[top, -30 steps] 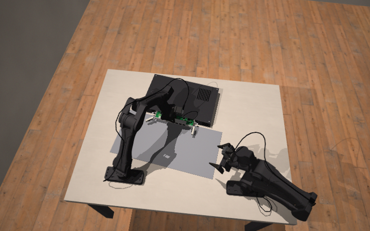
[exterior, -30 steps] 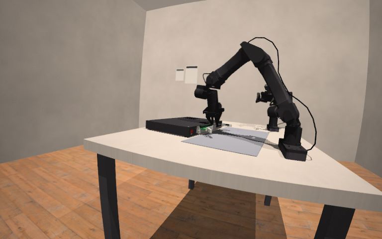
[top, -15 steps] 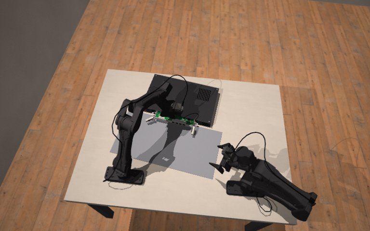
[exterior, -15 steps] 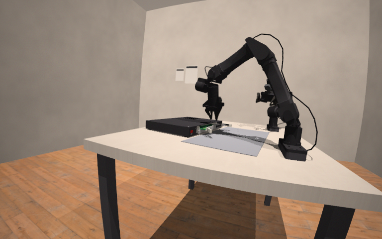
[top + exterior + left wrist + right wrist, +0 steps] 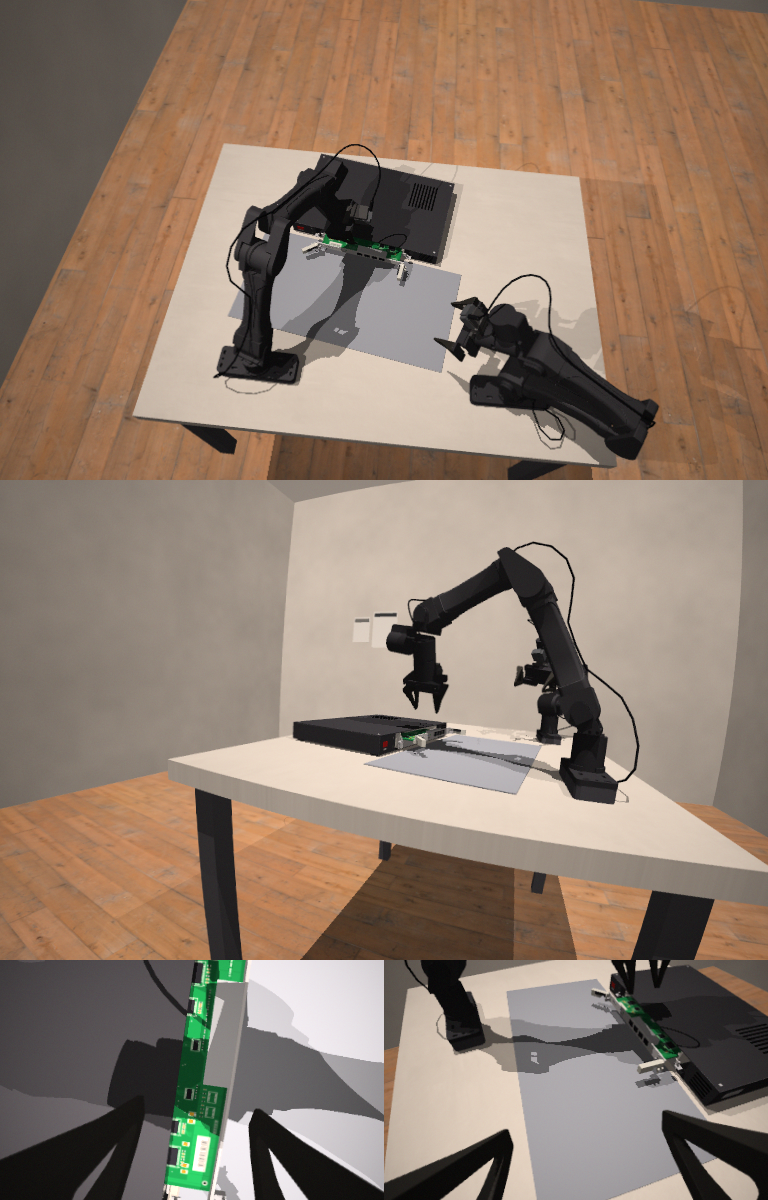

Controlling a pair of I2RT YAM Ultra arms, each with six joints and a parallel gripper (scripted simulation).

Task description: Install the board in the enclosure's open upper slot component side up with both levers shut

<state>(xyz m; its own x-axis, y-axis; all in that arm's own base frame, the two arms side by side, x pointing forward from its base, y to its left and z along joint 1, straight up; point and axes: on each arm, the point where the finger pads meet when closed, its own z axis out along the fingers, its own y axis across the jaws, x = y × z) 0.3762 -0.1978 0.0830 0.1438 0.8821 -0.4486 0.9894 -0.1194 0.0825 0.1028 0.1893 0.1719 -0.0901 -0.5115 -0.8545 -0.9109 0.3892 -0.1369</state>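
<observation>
The black enclosure stands at the back of the bench and also shows in the exterior view. The green board sits component side up in the upper slot, with a strip of green and its grey panel still sticking out. Its right lever points out from the panel. Its left lever is angled outwards. My left gripper is open and empty, well above the board's panel. My right gripper is open and empty, high over the grey mat's near right corner.
A grey mat lies in front of the enclosure. A small patch of light lies on the mat. The left arm's base stands at the mat's left front, the right arm's base near the bench's front right.
</observation>
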